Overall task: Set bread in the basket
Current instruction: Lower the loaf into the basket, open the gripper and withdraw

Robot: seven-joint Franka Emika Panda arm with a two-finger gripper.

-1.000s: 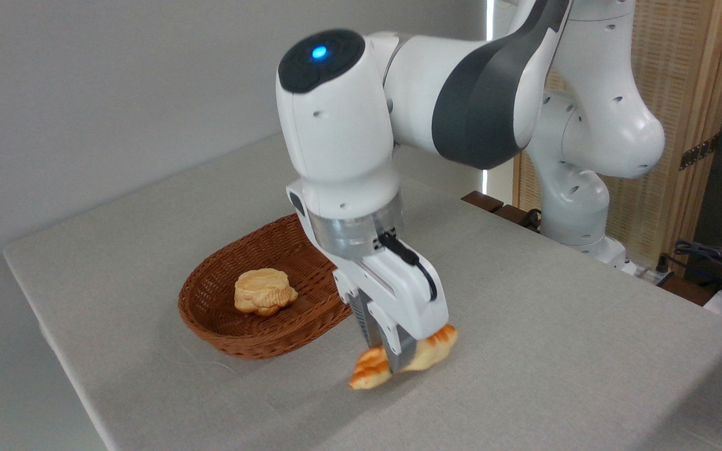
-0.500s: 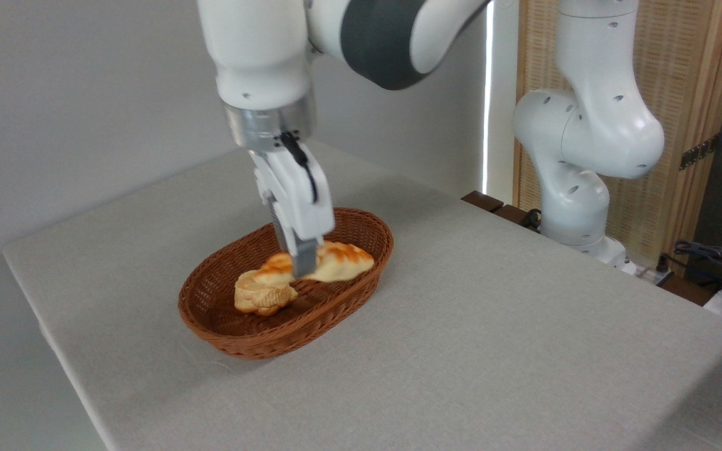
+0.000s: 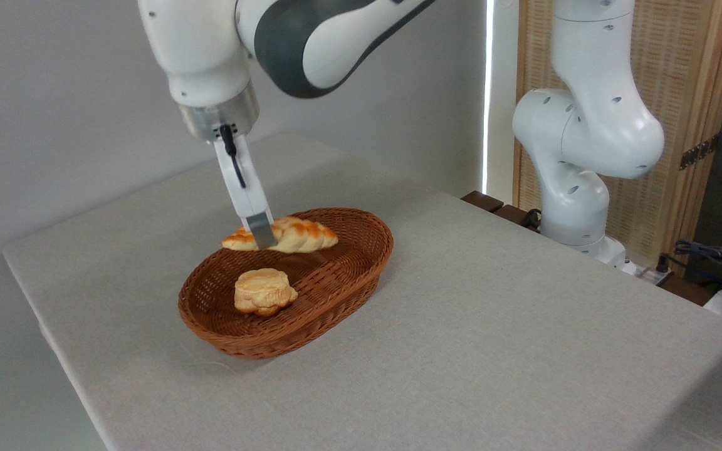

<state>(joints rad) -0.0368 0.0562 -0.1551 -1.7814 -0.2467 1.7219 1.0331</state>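
One loaf is up in the air on my feed: the bread (image 3: pixel 292 235), a plaited piece with pointed ends, is clamped between the fingers of the gripper (image 3: pixel 262 237), which grip it left of its middle. Only the near finger (image 3: pixel 261 230) shows clearly, grey and flat against the loaf's side. I see the bread's long axis lying close to level and running left to right across the picture, one tip pointing left past the rim and the other pointing right over the back part of the basket (image 3: pixel 361 275). It hangs above the far-left rim, clear of the wicker as far as I can judge. The basket's own long axis runs from lower left to upper right on the grey table (image 3: pixel 492 338). Inside it, toward the near-left end, sits a small round pastry (image 3: pixel 264 291), well apart from the held loaf.
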